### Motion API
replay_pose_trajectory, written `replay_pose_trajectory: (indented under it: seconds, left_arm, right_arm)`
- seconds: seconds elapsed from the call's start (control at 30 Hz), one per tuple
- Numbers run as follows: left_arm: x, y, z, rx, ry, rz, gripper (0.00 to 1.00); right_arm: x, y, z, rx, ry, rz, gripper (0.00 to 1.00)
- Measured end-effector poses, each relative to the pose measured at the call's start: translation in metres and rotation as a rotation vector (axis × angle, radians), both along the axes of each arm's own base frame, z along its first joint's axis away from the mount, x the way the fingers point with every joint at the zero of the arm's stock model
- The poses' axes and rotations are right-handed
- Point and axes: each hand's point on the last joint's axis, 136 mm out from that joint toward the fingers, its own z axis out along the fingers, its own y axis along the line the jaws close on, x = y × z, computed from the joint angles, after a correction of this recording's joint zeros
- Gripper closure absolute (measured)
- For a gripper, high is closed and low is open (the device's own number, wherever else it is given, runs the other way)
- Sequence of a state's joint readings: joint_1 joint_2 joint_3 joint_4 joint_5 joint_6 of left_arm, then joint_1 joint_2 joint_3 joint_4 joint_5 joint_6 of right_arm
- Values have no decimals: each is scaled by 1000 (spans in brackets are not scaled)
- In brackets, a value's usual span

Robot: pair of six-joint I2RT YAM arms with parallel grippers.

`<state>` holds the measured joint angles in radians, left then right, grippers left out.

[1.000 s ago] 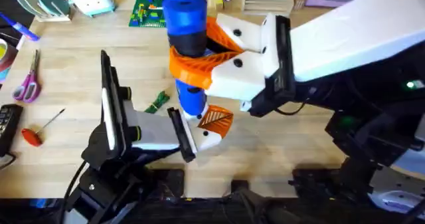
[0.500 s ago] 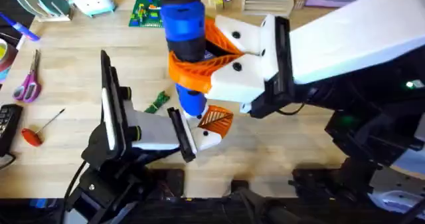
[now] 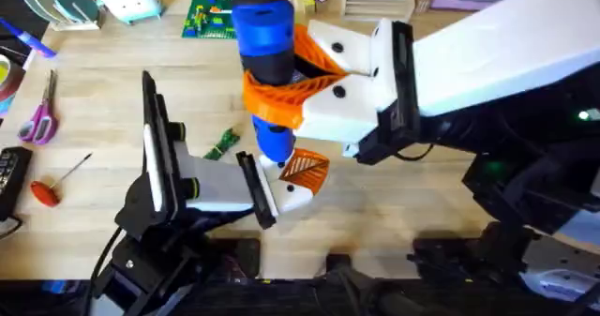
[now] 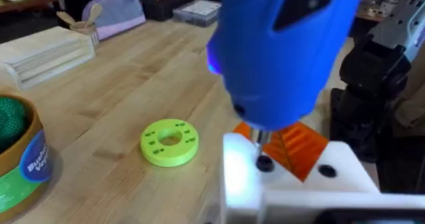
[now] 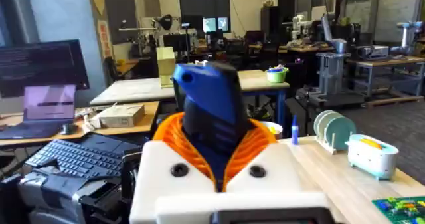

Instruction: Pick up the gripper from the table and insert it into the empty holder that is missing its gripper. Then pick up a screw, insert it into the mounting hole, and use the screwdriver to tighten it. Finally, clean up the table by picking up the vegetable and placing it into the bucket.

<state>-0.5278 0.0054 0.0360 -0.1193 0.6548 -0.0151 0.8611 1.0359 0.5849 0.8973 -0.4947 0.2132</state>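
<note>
Screwdriver (image 3: 264, 67) stands upright, clenched in our right hand (image 3: 286, 86), tip on the holder's (image 3: 286, 189) mounting hole to drive the screw; left hand keeps the holder under the tip.

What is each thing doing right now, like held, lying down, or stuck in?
screwdriver: upright, gripped by right pincer, bit on the mount's screw hole.
orange finger: seated in the white holder.
toy vegetable: lying on table.
bucket: upright.
scissors: lying flat.

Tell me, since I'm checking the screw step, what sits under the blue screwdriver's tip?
Under the thick blue cylindrical screwdriver, its metal bit meets a dark hole in the white plastic mount, beside the ribbed orange finger. Any screw is hidden.
</note>
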Motion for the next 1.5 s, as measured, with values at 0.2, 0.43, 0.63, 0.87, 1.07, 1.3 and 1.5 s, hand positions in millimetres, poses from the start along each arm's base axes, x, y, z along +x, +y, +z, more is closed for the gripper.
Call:
replay_pose_trajectory:
  seconds: [0.2, 0.43, 0.63, 0.87, 1.07, 1.3, 1.5]
  left_arm:
    - [0, 0, 0, 0, 0, 0, 995]
    - [0, 0, 0, 0, 0, 0, 995]
    - [0, 0, 0, 0, 0, 0, 995]
    - [0, 0, 0, 0, 1, 0, 995]
    - [0, 0, 0, 0, 0, -2, 995]
    - [0, 0, 0, 0, 0, -1, 995]
    - [0, 0, 0, 0, 0, -1, 995]
  right_arm:
    - [0, 0, 0, -1, 6, 1, 976]
    - [1, 1, -5, -16, 22, 2, 976]
    - [2, 2, -7, -24, 33, 2, 976]
    - [3, 2, -7, -30, 38, 2, 976]
    - [3, 2, -7, -30, 38, 2, 976]
    - [2, -1, -3, -22, 31, -5, 976]
    - [-1, -6, 6, 2, 11, -7, 976]
